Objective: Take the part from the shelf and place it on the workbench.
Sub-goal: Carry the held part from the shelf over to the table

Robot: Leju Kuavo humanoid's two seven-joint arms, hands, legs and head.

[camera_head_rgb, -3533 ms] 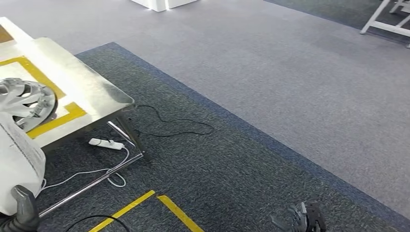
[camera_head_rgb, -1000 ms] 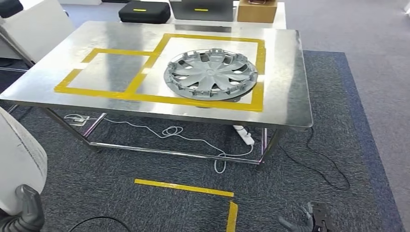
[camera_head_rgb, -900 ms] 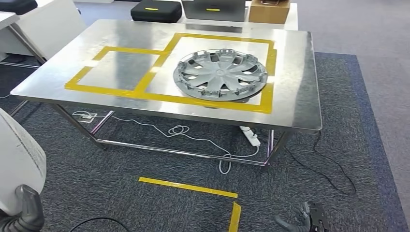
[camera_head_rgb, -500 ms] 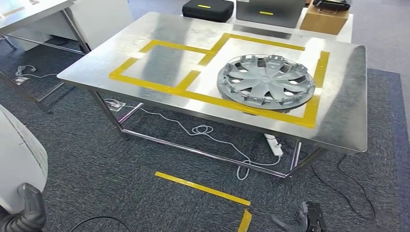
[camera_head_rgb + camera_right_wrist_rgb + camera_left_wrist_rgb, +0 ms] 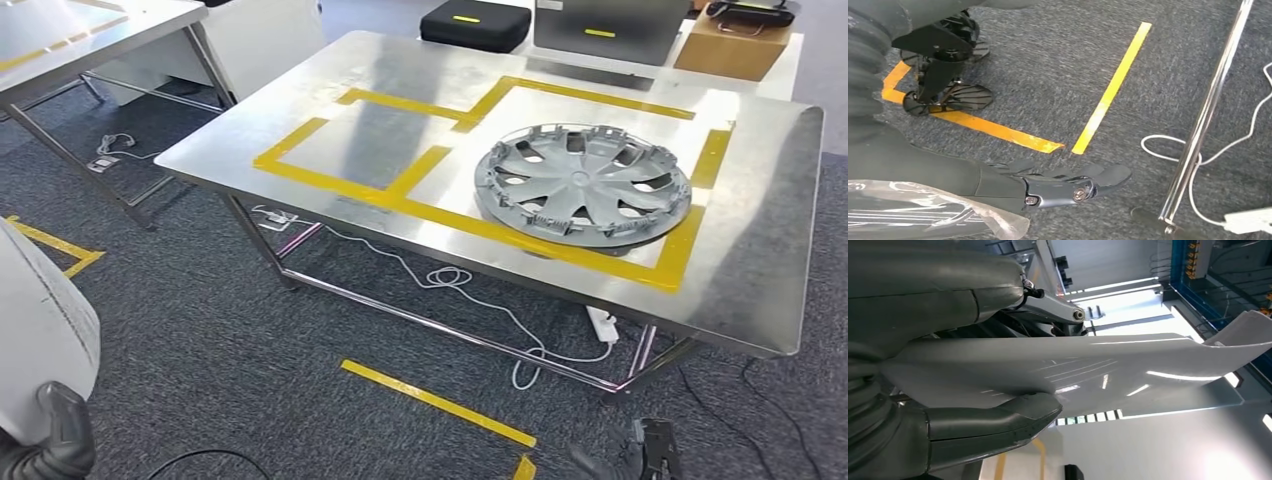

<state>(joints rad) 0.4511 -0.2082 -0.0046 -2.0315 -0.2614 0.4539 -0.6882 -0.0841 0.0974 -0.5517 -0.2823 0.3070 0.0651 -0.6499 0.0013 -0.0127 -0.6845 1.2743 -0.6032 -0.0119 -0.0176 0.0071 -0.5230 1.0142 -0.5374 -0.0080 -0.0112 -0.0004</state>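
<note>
Head view puts the workbench [image 5: 330,110] right ahead of you, steel top with yellow tape boxes, and a hubcap [image 5: 582,184] already parked in the bigger box on the right. Your part [image 5: 40,340], the white panel, sits low at your left side, clamped in the left hand [image 5: 923,405]. Left wrist view shows the thumb pressed under the panel and the fingers over it, so that grip looks solid. Right hand [image 5: 1068,182] hangs by your side over the carpet, holding nothing, fingers stretched out and loosely apart.

My take: you're in the carry-and-approach bit, not the drop yet. The smaller taped box on the left looks free, so I'd aim there and keep well off the hubcap. Square up to the bench edge before you lift. The panel is long and glossy, so I'd guess it'll want to swing or slip; bring it up slow and level, get it over the edge, then lower flat. Watch the cable [image 5: 450,275] and floor tape [image 5: 435,402] near your feet.
</note>
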